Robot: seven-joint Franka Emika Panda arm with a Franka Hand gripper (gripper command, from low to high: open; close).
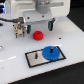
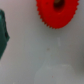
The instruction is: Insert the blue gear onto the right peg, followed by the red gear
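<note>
The blue gear [image 1: 51, 52] lies flat on the right part of a light grey base plate with a black border, toward the exterior view's right; whatever is under it is hidden. A small upright peg [image 1: 36, 56] stands on the plate's left part. The red gear [image 1: 37, 35] rests on the white table behind the plate. My gripper [image 1: 39, 26] hangs open just above and behind the red gear, holding nothing, its teal fingertips [image 1: 50, 23] spread wider than the gear. In the wrist view the red gear [image 2: 56, 12] shows at the picture's edge, apart from one teal finger [image 2: 4, 37].
A small brown and metal block [image 1: 19, 30] stands on the table at the exterior view's left, close to my gripper's left finger. A dark cable [image 1: 5, 19] runs along the back left. The white table [image 1: 70, 40] spreads out around the plate.
</note>
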